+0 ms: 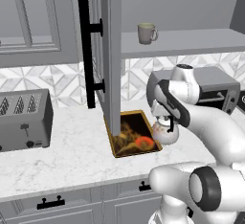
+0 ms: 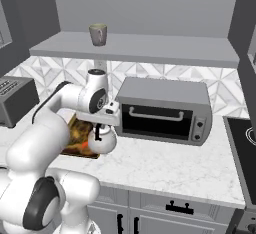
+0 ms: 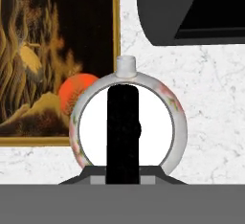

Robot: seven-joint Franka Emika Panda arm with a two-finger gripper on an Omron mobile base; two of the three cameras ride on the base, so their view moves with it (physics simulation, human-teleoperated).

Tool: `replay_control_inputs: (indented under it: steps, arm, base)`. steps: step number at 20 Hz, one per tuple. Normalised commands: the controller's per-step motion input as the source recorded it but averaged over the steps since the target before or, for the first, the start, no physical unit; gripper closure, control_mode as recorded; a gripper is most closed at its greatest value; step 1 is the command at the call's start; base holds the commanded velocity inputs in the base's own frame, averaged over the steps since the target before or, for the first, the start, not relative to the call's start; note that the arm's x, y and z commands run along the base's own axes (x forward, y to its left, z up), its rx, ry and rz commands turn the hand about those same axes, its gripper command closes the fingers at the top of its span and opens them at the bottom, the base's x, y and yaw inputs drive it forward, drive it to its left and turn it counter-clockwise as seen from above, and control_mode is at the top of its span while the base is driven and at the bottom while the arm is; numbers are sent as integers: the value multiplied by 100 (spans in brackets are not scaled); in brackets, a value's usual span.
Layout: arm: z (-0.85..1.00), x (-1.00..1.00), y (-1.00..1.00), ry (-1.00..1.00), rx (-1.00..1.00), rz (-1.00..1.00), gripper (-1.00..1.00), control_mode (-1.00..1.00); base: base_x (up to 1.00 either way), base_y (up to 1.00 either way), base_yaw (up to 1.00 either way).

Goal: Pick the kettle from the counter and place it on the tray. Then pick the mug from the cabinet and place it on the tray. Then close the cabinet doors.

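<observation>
Right now, fingers: my gripper (image 3: 123,173) sits directly over the kettle, low centre of the hand view; the finger tips are clamped on the black handle.
Kettle: the kettle (image 3: 160,98) fills the lower middle of the hand view, white and round with reddish marks, its black handle (image 3: 123,132) running straight up the centre and its short spout pointing to the top of the frame.
Kettle in base views: the kettle (image 1: 164,131) shows centre right in the left base view, under my hand; in the right base view it (image 2: 104,140) hangs at centre left below my wrist.
Tray: the tray (image 3: 116,36) takes the upper left of the hand view, its golden rim passing just behind the kettle's left side; whether the kettle touches it I cannot tell.
Counter: the counter (image 3: 210,98) spreads white and veined to the right of the kettle.
Toaster oven: a grey toaster oven (image 2: 165,110) stands centre right in the right base view, near the kettle.
Mug: the mug (image 1: 147,33) rests on the cabinet (image 1: 191,41) shelf, upper centre of the left base view.
Cabinet doors: one of the cabinet doors (image 1: 109,50) stands open, edge-on above the tray.
</observation>
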Motion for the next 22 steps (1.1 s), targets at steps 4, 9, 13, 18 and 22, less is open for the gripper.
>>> replay_control_inputs:
  steps: [4, 9, 13, 18, 22]
  arm:
    - [0, 18, 100, 0, 0, -5, 100, -100]
    - [0, 33, 70, 0, 0, -6, 100, -100]
    - [0, 1, 0, 0, 0, 0, 100, -100]
    - [0, 71, 16, 0, 0, -3, 100, -100]
    - [0, 100, 26, 0, 0, -7, 100, -100]
  base:
    - [0, 0, 0]
    - [0, 0, 0]
    - [0, 0, 0]
    - [0, 0, 0]
    - [0, 0, 0]
